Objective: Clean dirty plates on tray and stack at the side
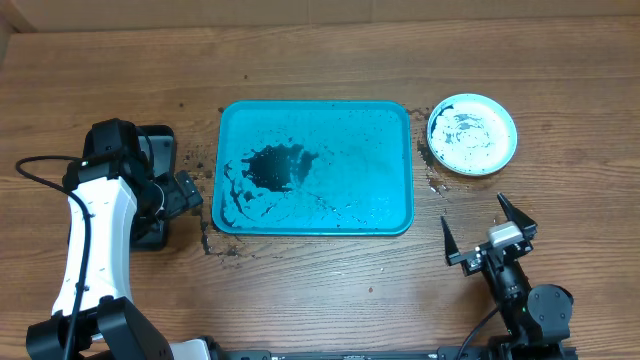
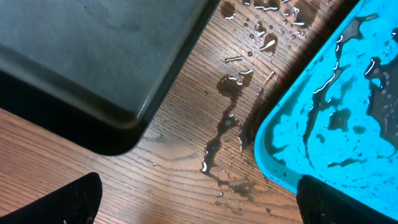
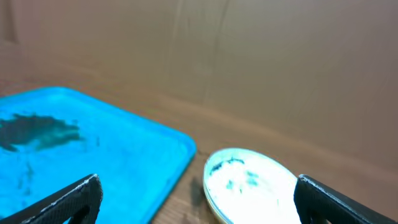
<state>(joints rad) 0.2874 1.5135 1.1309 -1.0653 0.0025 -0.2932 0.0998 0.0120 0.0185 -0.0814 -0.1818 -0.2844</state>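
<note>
The turquoise tray [image 1: 315, 165] lies mid-table, wet, with dark smears and no plates on it. It also shows in the left wrist view [image 2: 329, 124] and the right wrist view [image 3: 81, 149]. The plates [image 1: 472, 134] sit stacked right of the tray. The top one is white with dark smears, and a light blue rim shows around it. How many plates lie under it is hidden. The stack shows in the right wrist view [image 3: 249, 183]. My right gripper [image 1: 482, 228] is open and empty, in front of the stack. My left gripper [image 1: 195, 195] is open and empty, by the tray's left edge.
A smaller black-rimmed grey tray [image 1: 155, 150] lies at the far left under my left arm and shows in the left wrist view [image 2: 81, 56]. Water drops and dark puddles [image 2: 230, 124] lie on the wood between it and the turquoise tray. Specks [image 1: 435, 180] lie near the stack.
</note>
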